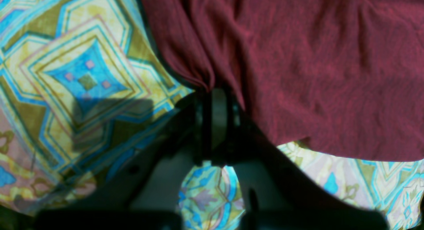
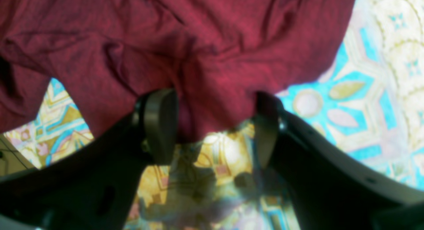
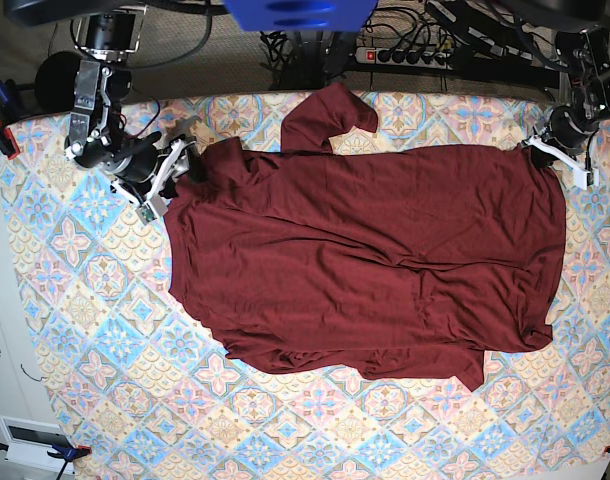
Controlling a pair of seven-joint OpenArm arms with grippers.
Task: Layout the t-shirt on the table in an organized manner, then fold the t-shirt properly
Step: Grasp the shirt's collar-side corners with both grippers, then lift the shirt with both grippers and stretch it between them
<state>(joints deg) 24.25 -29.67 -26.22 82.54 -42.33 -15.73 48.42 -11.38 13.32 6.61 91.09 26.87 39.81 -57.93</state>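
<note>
The dark maroon t-shirt (image 3: pixel 365 250) lies spread across the patterned table (image 3: pixel 105 330), with one sleeve bent toward the back edge. In the base view my right gripper (image 3: pixel 175 165) is at the shirt's left end and my left gripper (image 3: pixel 543 148) at its back right corner. In the left wrist view my left gripper (image 1: pixel 217 97) is shut, pinching a gathered fold of the t-shirt (image 1: pixel 314 74) just above the table (image 1: pixel 82 74). In the right wrist view my right gripper (image 2: pixel 212 105) stands open, and the t-shirt's (image 2: pixel 198 34) edge hangs loosely between its fingers (image 2: pixel 159 117).
A power strip (image 3: pixel 415 55) and cables lie behind the table's back edge. A black round object (image 3: pixel 50 80) sits at the back left. Clamps (image 3: pixel 0 130) hold the tablecloth at the left edge. A white device (image 3: pixel 30 435) sits off the front left corner.
</note>
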